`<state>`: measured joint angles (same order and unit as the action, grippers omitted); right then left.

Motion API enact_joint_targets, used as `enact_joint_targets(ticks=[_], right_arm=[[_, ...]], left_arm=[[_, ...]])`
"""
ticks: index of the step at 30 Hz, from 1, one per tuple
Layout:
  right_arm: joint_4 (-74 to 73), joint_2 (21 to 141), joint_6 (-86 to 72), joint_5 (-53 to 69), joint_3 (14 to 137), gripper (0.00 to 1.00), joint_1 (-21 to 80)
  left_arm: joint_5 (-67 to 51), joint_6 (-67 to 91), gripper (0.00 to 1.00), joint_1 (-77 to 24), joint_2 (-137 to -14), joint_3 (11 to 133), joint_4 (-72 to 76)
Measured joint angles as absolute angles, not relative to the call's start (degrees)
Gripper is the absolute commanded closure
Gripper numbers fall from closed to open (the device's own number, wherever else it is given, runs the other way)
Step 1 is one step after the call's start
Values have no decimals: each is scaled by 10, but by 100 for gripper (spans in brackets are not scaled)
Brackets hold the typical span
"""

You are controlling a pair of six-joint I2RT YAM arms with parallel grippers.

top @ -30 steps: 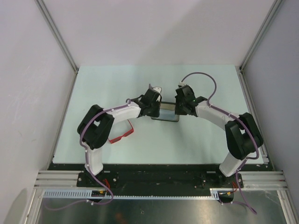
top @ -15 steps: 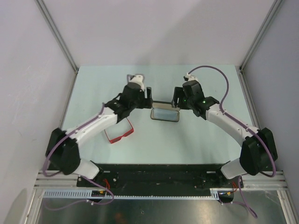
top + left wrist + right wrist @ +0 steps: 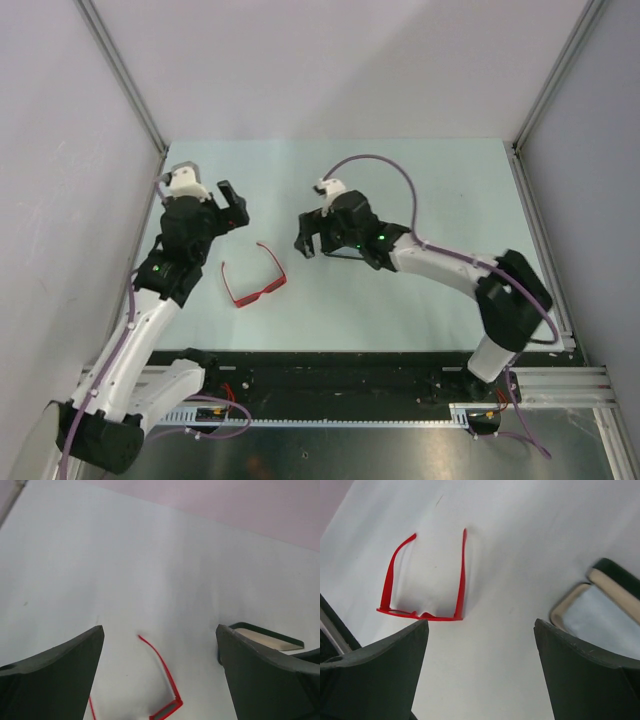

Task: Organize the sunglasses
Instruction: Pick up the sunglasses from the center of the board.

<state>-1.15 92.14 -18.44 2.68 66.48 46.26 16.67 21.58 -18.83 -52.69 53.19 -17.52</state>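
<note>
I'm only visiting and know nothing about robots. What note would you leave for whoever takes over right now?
Left gripper: open, empty.
Right gripper: open, empty.
Sunglasses: on the table, arms unfolded, neither gripper touching them.
Black case: looks open, beside the right gripper.
Done: nothing stowed yet.
Left: probably fold the sunglasses and place them in the case.

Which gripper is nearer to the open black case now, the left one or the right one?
Right. The right gripper hangs just beside the case, with its wrist above it. The left gripper is well apart from it, over the left part of the table.
</note>
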Motion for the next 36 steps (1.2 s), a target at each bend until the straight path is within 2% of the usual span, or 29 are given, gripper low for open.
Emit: enact_joint_targets(ticks=[5,9,16,24,27,30,31,33,34,36], right_arm=[[-13,1052,-172,42,755,20,495],[-55,1145,-158,29,854,24,518],[-151,1240,-149,-10,995,29,546],[-226,1295,-137,-14,1054,37,548],[-241,1313,-129,-13,1065,44,548],[-253,1319,-124,-24,1065,55,550],[-254,1320,-121,-28,1065,62,550],[-253,1321,-119,-40,1065,70,551],[-253,1321,-117,-44,1065,77,551],[-250,1321,-117,-53,1065,86,551]], left_arm=[[161,225,0,-130,-498,521,-218],[147,230,0,-99,-498,513,-249],[126,241,0,-49,-499,505,-273],[88,246,0,-7,-519,503,-278],[63,246,0,16,-526,503,-279],[42,251,0,31,-531,500,-280],[38,251,0,34,-532,498,-281],[26,255,0,39,-534,493,-281],[20,255,0,41,-534,491,-282],[11,255,0,44,-534,488,-283]])
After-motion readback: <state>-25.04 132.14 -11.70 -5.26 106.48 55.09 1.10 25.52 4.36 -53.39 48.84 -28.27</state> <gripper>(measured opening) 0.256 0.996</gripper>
